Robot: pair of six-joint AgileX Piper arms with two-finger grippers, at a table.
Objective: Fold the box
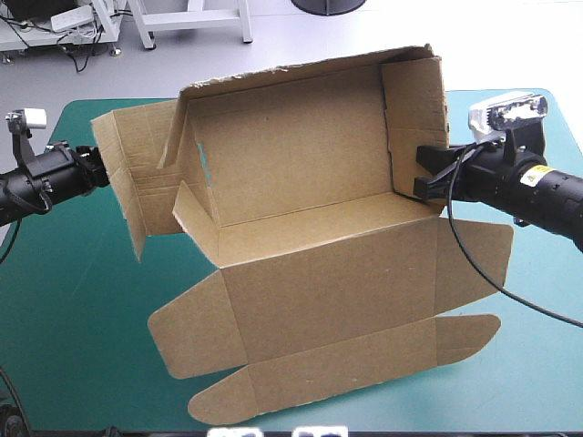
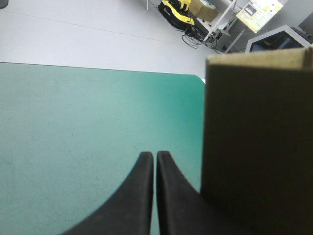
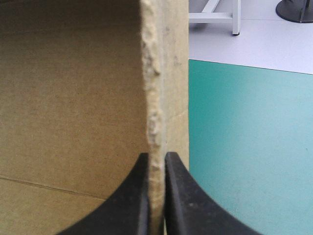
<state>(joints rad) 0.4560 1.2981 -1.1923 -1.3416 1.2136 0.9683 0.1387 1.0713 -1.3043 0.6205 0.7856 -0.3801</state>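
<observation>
Location type: robotics laboratory, bench test cell. Indicators: a left arm [image 1: 41, 182] and a right arm [image 1: 537, 187], both black, reach in from opposite sides over a table with a teal-green cover [image 1: 91, 319], the brown box [image 1: 310, 273] between them; a pale grey hard floor [image 1: 510, 45] lies beyond the table's far edge; white frame legs [image 1: 191, 23] stand on it; a white socket strip [image 1: 71, 18] and loose dark cables [image 1: 86, 45] lie on the floor; a round black base [image 1: 328, 5] stands near the frame; the left wrist view shows a carton by a yellow-and-black object and white frame legs.
</observation>
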